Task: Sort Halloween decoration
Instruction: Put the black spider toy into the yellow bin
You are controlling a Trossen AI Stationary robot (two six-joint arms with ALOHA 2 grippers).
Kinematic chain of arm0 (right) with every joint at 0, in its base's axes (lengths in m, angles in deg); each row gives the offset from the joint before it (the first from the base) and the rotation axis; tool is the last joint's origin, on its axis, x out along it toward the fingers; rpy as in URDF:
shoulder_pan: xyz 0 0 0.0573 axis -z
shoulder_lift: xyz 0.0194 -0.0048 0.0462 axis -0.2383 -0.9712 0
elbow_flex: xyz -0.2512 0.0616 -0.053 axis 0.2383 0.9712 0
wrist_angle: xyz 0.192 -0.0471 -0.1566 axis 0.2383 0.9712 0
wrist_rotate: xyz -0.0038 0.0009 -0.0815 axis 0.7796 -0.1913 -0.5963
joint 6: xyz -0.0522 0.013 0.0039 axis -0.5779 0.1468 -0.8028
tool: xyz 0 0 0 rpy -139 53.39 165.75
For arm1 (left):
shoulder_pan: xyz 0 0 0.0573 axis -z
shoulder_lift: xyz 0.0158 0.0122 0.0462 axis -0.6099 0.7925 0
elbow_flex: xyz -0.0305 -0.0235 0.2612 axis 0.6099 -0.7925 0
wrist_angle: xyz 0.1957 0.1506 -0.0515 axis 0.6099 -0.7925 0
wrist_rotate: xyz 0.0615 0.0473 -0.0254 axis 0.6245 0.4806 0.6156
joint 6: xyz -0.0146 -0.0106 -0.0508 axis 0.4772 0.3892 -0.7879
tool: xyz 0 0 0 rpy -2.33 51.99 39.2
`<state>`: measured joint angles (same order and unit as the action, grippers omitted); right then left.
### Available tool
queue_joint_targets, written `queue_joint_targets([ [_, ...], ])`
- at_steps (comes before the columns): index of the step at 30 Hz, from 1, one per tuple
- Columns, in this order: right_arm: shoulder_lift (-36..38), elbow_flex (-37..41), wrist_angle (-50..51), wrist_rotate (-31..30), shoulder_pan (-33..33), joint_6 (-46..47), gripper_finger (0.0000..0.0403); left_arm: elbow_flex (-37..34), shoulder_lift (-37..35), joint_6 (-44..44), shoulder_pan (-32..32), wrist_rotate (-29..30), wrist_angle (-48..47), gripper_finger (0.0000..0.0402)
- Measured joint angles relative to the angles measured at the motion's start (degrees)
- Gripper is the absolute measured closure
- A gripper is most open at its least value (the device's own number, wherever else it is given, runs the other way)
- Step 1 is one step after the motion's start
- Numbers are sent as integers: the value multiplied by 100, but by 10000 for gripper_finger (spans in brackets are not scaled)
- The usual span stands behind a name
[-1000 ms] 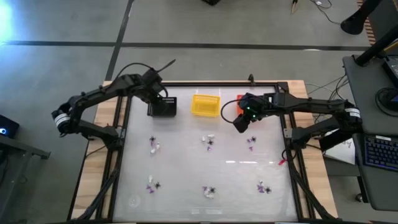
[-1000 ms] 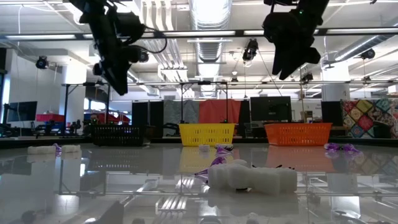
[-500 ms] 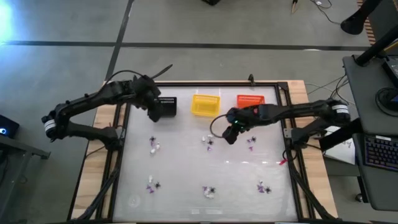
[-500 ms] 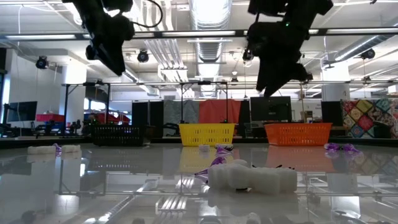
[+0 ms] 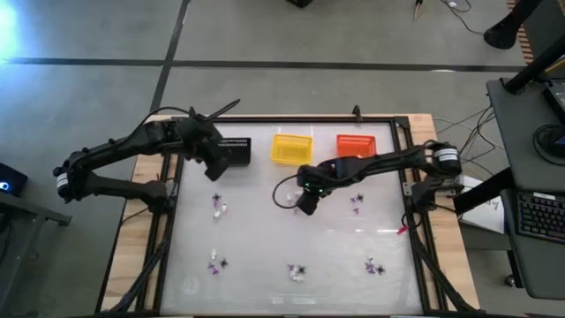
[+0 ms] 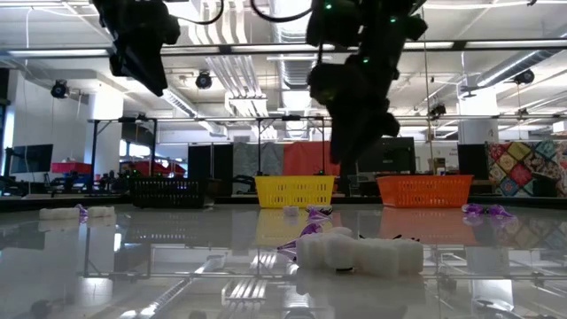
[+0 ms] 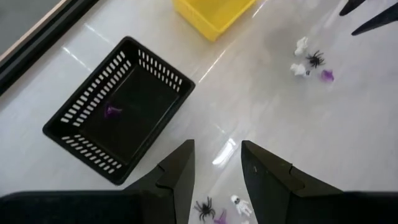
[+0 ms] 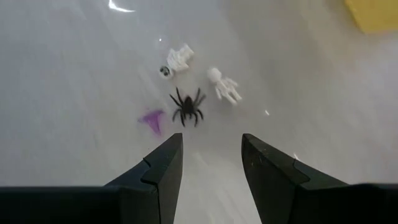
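Note:
Tiny purple, black and white trinkets lie in small clusters on the white table. My right gripper point(image 5: 305, 203) hangs open and empty just above the middle cluster: a black spider point(image 8: 186, 107), two white skeletons point(image 8: 177, 59) and a purple piece point(image 8: 152, 119). My left gripper point(image 5: 214, 168) is open and empty, above the table beside the near left corner of the black basket point(image 7: 118, 118). That basket holds one purple trinket point(image 7: 112, 111). Another cluster point(image 7: 214, 208) lies below the left fingers.
The black point(image 5: 234, 152), yellow point(image 5: 291, 147) and orange point(image 5: 357, 143) baskets stand in a row at the table's far edge. More clusters lie at the left point(image 5: 218, 206), right point(image 5: 356, 201) and along the near side point(image 5: 214, 261) point(image 5: 297, 272) point(image 5: 374, 265).
My right gripper has gone from over the orange basket toward the table's left and near edge, and down, to above the middle cluster. My left gripper has moved off the black basket toward the near edge and a little left.

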<state>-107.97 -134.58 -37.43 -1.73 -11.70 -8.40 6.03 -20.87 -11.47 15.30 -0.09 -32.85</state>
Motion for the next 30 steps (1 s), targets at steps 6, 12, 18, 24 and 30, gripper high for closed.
queue_joint_targets([
  [6,-549,-618,24,169,2,4,248,0,-38,268,0,0,-299,288],
  [12,-1023,-1011,85,333,2,74,248,0,-115,425,-2,-2,-334,288],
  [18,-1253,-1046,233,364,-7,335,248,0,-218,555,0,-39,-338,288],
  [24,-1349,-1032,259,352,-35,393,248,0,-354,560,0,-42,-343,288],
  [30,-1457,-1007,138,342,-35,575,248,0,-478,623,0,-46,-342,288],
])
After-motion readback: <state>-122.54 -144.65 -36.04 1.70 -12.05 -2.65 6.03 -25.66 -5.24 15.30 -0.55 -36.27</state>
